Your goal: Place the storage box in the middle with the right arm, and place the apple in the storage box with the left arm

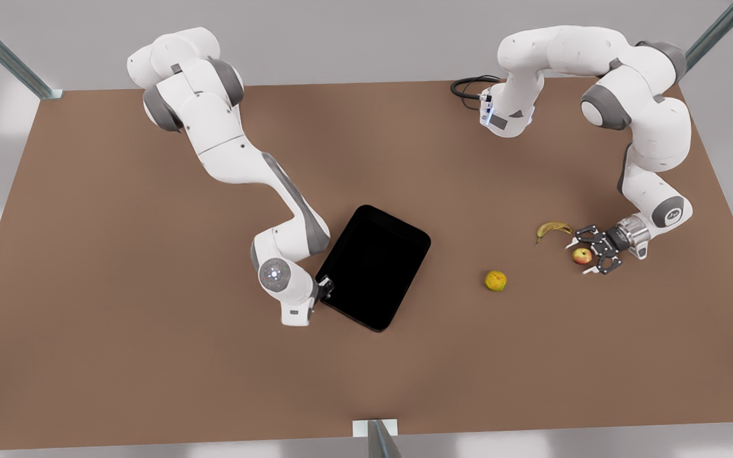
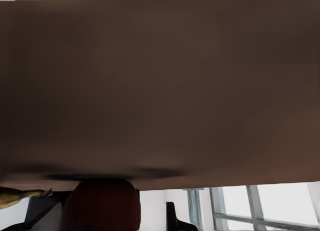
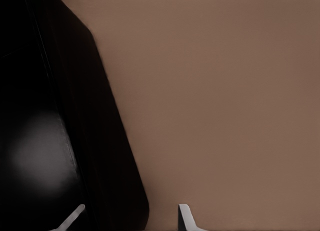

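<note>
Beside the glossy black shallow storage box (image 1: 373,266), your right pincer (image 1: 326,288) straddles its rim with fingers spread; close squarely. Left pincer (image 1: 589,253), jaws parted around the red-yellow apple (image 1: 582,256), squeeze gently.

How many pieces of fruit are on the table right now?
3: the banana, the apple just nearer between the left gripper's fingers, and an orange-yellow fruit toward the storage box.

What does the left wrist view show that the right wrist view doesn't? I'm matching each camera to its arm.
Only the left wrist view: the apple close up at the left gripper, whose fingers sit either side of it, plus the banana. Only the right wrist view: the storage box, with the right gripper open at its edge. Both share the brown table.
</note>
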Controlling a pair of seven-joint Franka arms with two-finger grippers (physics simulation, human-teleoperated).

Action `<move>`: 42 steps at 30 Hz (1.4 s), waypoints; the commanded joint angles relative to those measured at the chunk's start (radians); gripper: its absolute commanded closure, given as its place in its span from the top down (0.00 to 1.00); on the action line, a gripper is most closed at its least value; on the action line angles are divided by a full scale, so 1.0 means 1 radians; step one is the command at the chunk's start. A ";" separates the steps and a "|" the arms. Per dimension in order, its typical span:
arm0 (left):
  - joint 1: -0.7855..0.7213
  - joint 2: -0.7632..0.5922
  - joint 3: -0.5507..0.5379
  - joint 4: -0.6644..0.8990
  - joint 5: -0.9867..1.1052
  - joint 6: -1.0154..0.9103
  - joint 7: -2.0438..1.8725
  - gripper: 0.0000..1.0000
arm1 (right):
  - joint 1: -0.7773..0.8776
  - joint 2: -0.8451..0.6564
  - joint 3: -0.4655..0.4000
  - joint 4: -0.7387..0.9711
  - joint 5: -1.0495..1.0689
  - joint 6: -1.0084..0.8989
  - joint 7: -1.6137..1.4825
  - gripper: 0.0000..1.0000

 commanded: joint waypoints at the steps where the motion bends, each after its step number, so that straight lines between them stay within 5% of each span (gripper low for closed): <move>1: 0.000 0.001 -0.005 0.000 -0.012 0.002 0.001 1.00 | 0.000 0.000 0.000 0.000 0.000 0.001 0.000 1.00; 3: 0.001 0.002 -0.010 0.000 -0.020 0.010 0.006 0.94 | 0.000 0.002 0.000 0.000 0.000 0.013 0.002 1.00; 5: 0.003 0.002 -0.011 0.000 -0.023 0.010 0.005 0.75 | 0.000 0.019 0.000 0.000 0.000 0.037 0.002 1.00; 8: 0.003 0.002 -0.011 0.000 -0.023 0.010 0.003 0.60 | 0.000 0.035 0.000 0.017 0.000 0.041 0.002 1.00; 13: 0.006 0.007 -0.017 0.000 -0.025 0.013 0.006 0.58 | 0.000 0.017 0.000 0.060 0.032 -0.019 0.012 1.00; 15: 0.006 0.007 -0.017 0.002 -0.023 0.010 0.001 0.36 | 0.000 -0.024 -0.011 0.103 0.077 -0.150 0.011 1.00; 19: 0.008 -0.006 -0.017 0.014 -0.023 -0.005 -0.020 0.27 | -0.077 -0.248 -0.088 0.109 0.075 -0.542 0.014 1.00; 21: 0.008 -0.055 -0.016 0.018 -0.015 -0.007 -0.061 0.27 | -0.141 -0.455 -0.214 0.080 -0.177 -0.791 0.017 1.00; 25: -0.060 -0.174 -0.059 0.066 0.096 0.008 -0.123 0.26 | -0.269 -0.780 -0.220 -0.073 -0.322 -0.869 0.018 1.00; 32: -0.132 -0.253 -0.425 0.356 0.552 0.280 -0.673 0.26 | -0.296 -0.850 -0.218 -0.121 -0.345 -0.883 0.018 1.00; 36: -0.154 -0.263 -0.761 0.403 0.831 0.597 -1.224 0.26 | -0.296 -0.693 -0.218 -0.123 -0.344 -0.877 0.025 1.00; 42: -0.233 -0.259 -0.993 0.425 1.187 0.686 -1.695 0.26 | -0.296 -0.693 -0.218 -0.120 -0.342 -0.874 0.025 1.00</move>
